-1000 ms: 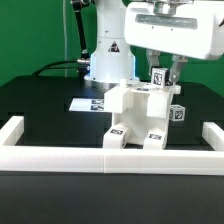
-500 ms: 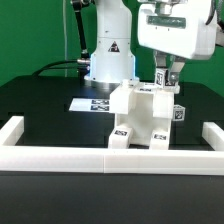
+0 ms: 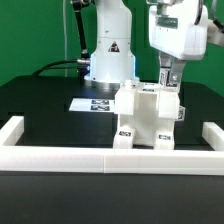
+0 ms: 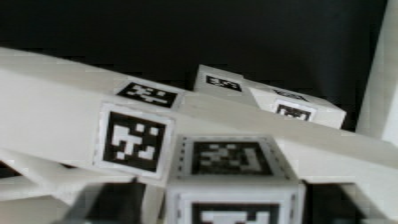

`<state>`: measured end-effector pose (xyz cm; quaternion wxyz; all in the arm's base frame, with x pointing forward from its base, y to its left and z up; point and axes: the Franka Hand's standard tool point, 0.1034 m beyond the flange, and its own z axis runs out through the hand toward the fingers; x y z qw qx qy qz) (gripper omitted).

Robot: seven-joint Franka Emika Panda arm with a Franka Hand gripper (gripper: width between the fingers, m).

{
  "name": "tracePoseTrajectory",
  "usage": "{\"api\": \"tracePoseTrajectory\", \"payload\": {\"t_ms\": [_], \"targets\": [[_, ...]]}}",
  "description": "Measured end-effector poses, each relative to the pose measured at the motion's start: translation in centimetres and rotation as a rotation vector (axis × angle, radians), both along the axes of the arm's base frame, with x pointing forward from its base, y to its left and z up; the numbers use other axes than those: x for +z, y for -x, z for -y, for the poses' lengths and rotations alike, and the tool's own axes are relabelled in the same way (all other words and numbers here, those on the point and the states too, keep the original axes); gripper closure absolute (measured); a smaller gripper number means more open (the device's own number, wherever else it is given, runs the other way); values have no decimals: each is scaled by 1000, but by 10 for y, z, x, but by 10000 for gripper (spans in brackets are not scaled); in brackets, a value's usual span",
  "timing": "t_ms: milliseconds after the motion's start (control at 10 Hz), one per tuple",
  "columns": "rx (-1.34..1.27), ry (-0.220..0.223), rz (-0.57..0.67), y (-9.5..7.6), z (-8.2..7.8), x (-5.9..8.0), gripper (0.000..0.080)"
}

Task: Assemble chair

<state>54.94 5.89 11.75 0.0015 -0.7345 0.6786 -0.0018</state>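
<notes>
Chair (image 3: 148, 115): blocky white pieces joined, standing mid-table, just behind border rail (image 3: 60, 159). Your gripper (image 3: 168, 78) sits at chair's top, on exterior view's right (clamped or loose, cannot tell). Marker board (image 3: 93, 104) lies flat behind chair; robot base (image 3: 108, 55) further back. Black table (image 3: 40, 105), green wall (image 3: 30, 35).

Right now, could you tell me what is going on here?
The robot arm's claw sits low over the top of the part-built matte-white plastic chair, on the exterior view's right side. Whether it is open or shut is unclear. The chair stands on the black table, behind the low white border rail.
</notes>
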Motion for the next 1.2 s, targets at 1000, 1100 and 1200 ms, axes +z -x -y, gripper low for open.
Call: {"api": "tracePoseTrajectory", "payload": {"t_ms": [1000, 1100, 1200], "targets": [[578, 7, -3, -2, -9, 1, 151], [693, 8, -3, -2, -9, 1, 151], [785, 11, 1, -2, -9, 1, 151]]}}
